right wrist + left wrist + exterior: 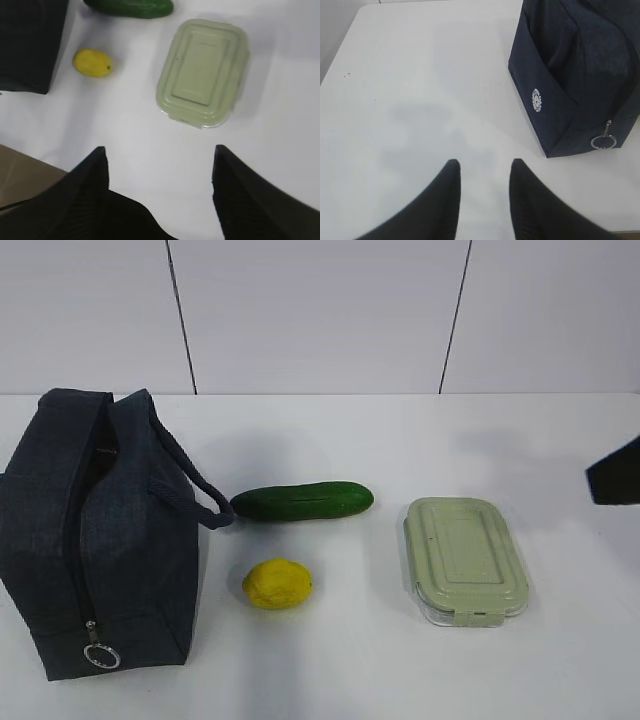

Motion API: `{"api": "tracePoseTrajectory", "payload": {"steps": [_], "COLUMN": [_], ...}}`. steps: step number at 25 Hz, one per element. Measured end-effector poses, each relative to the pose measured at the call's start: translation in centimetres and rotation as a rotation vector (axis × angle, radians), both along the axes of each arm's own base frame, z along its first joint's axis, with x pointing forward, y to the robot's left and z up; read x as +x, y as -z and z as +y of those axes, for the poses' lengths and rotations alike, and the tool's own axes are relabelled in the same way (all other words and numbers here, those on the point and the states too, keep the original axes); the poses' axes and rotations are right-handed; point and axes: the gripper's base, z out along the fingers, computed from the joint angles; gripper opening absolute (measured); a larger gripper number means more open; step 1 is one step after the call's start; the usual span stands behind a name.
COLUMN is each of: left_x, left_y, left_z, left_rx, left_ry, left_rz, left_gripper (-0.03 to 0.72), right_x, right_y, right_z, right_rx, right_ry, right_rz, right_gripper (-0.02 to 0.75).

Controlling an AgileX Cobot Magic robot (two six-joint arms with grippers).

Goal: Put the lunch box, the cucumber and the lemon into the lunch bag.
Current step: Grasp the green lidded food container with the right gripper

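The navy lunch bag (95, 530) stands at the left with its zipper open and its ring pull (101, 656) at the near end. The dark green cucumber (302, 501) lies right of it, the yellow lemon (277, 583) in front of the cucumber. The lunch box (464, 558) with its sage-green lid lies to the right. My left gripper (484, 167) is open and empty over bare table, left of the bag (580, 70). My right gripper (160, 152) is open wide and empty, above the table short of the lunch box (202, 72); the lemon (92, 63) and cucumber (130, 7) show there too.
A dark part of my right arm (615, 472) shows at the right edge. The white table (330, 670) ends at a white wall behind. The table's near edge and brown floor (20, 177) show at the lower left of the right wrist view.
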Motion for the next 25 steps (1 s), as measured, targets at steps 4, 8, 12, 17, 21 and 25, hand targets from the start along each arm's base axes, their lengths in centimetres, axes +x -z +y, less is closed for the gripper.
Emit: {"api": "tracePoseTrajectory", "payload": {"steps": [4,8,12,17,21,25], "left_x": [0.0,0.0,0.0,0.0,0.0,0.0], "left_y": [0.0,0.0,0.0,0.0,0.0,0.0], "left_z": [0.0,0.0,0.0,0.0,0.0,0.0], "left_rx": [0.000,0.000,0.000,0.000,0.000,0.000], "left_ry": [0.000,0.000,0.000,0.000,0.000,0.000], "left_rz": [0.000,0.000,0.000,0.000,0.000,0.000], "left_gripper": [0.242,0.242,0.242,0.242,0.242,0.242], "right_x": [2.7,4.7,6.2,8.7,10.3,11.4], "right_y": [1.1,2.1,3.0,5.3,8.2,10.9], "right_z": [0.7,-0.7,-3.7,-7.3,-8.5,-9.0], "right_rx": [0.030,0.085,0.210,0.387,0.412,0.427], "right_ry": [-0.048,-0.026,-0.034,-0.016,-0.019,-0.039], "right_rz": [0.038,0.058,0.074,0.084,0.142,0.206], "right_gripper": [0.496,0.496,0.496,0.496,0.496,0.496]}}
